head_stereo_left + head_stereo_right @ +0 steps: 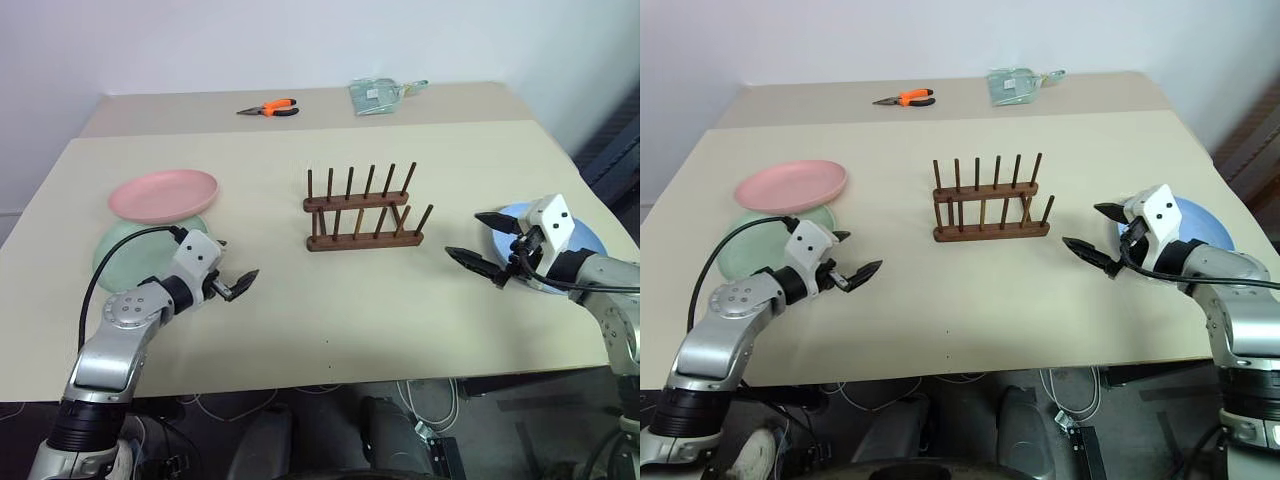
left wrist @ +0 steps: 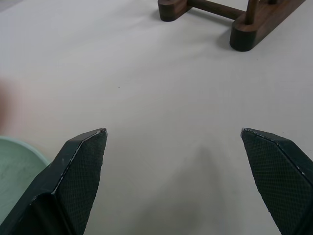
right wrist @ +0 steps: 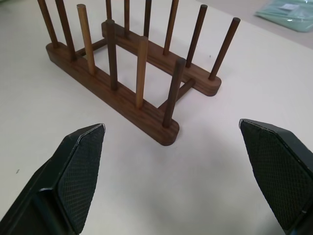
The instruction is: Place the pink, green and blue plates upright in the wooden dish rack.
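On beige tabletop (image 1: pixel 300 300) before white wall (image 1: pixel 250 40): dark-brown wooden pegged dish rack (image 1: pixel 362 212), rails running left-right, pegs upright. Left gripper (image 1: pixel 232 270) and right gripper (image 1: pixel 488 243) both spread, empty.

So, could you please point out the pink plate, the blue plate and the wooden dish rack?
pink plate (image 1: pixel 163 194), left eye view, centre of its dish.
blue plate (image 1: pixel 1200 222), right eye view, bare far part.
wooden dish rack (image 1: pixel 365 240), left eye view, near base rail.

left tool (image 1: pixel 232 280) agape, empty | right tool (image 1: pixel 484 243) agape, empty
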Robot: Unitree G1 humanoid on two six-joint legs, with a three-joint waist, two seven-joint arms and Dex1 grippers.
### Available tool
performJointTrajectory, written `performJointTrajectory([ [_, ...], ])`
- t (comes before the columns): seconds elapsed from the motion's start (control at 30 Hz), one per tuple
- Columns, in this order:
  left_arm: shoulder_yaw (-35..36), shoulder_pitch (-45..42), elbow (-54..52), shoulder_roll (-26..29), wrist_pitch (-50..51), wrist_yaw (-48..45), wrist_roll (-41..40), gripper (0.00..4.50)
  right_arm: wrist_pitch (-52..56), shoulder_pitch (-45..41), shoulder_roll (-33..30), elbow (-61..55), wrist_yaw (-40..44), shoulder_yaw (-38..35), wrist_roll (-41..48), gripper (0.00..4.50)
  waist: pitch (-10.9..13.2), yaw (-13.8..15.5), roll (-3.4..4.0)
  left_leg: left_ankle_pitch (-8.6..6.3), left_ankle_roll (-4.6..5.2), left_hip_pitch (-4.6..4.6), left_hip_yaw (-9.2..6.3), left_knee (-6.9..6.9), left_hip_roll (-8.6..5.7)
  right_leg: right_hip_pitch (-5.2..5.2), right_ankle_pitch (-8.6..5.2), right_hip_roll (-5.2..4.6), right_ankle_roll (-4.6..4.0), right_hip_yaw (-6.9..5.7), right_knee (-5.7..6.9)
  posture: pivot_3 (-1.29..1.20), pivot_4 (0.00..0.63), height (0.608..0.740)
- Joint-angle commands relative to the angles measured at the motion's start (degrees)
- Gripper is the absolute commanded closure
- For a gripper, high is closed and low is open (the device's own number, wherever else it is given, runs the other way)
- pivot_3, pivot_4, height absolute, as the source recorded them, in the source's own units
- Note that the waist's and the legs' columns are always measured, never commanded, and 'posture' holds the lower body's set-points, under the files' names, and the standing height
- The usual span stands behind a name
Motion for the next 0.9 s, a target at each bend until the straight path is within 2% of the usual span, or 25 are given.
performJointTrajectory([
  [0.03,-0.7,-0.7,0.1,-0.3,-1.8,1.0,1.3,0.0,-0.6,-2.5,0.7,-0.1,0.5,0.6,0.5,0.01,0.0,0.0,0.0,0.0,0.0,0.0,0.0,0.0,0.0,0.0,0.0,0.0,0.0,0.0,0.0,0.0,0.15,0.74],
  [0.23,-2.6,-2.3,2.0,-2.3,-3.0,1.4,1.7,0.0,0.5,-3.8,0.9,0.5,0.7,2.1,0.2,0.01,0.0,0.2,-0.01,0.0,0.0,-0.03,-0.01,0.0,0.0,-0.01,0.01,0.0,0.0,-0.01,-0.01,0.0,0.15,0.74],
  [0.37,-5.0,-6.0,6.1,-3.4,-4.1,-2.6,0.2,0.0,2.6,-1.1,1.3,-4.7,0.6,3.1,1.4,0.01,0.0,0.3,-0.02,0.0,0.0,-0.03,-0.02,0.02,-0.02,-0.01,0.01,0.0,0.0,-0.02,0.0,0.0,0.15,0.74],
  [0.57,-12.6,-19.4,22.9,-6.0,-10.5,-8.8,4.6,0.0,4.5,5.4,4.7,-13.5,-2.7,4.5,2.0,0.01,0.0,1.3,-0.04,0.01,0.01,-0.09,-0.06,0.09,-0.05,-0.02,0.02,0.01,0.01,-0.11,0.01,0.0,0.15,0.74],
  [0.7,-16.9,-30.2,39.2,-11.5,-14.7,-13.9,6.5,0.0,5.0,9.6,7.4,-18.6,-6.6,4.4,1.7,0.01,0.0,1.5,-0.1,0.01,0.01,-0.2,-0.07,0.14,-0.09,-0.05,0.06,0.0,0.08,-0.11,-0.01,0.0,0.15,0.74],
  [0.8,-18.6,-34.7,46.8,-14.9,-17.4,-17.9,7.2,0.0,6.8,11.2,8.1,-22.6,-9.4,3.2,2.5,0.01,0.0,1.4,-0.1,0.01,0.02,-0.32,-0.1,0.15,-0.11,-0.13,0.12,0.0,0.19,-0.14,-0.03,0.0,0.15,0.74],
  [0.9,-18.7,-37.8,53.5,-17.4,-20.0,-17.9,8.6,0.0,7.8,12.9,8.1,-25.0,-11.2,2.6,2.4,0.01,0.0,1.3,-0.13,0.01,0.02,-0.36,-0.11,0.14,-0.1,-0.18,0.13,0.0,0.21,-0.15,-0.03,0.0,0.15,0.74],
])
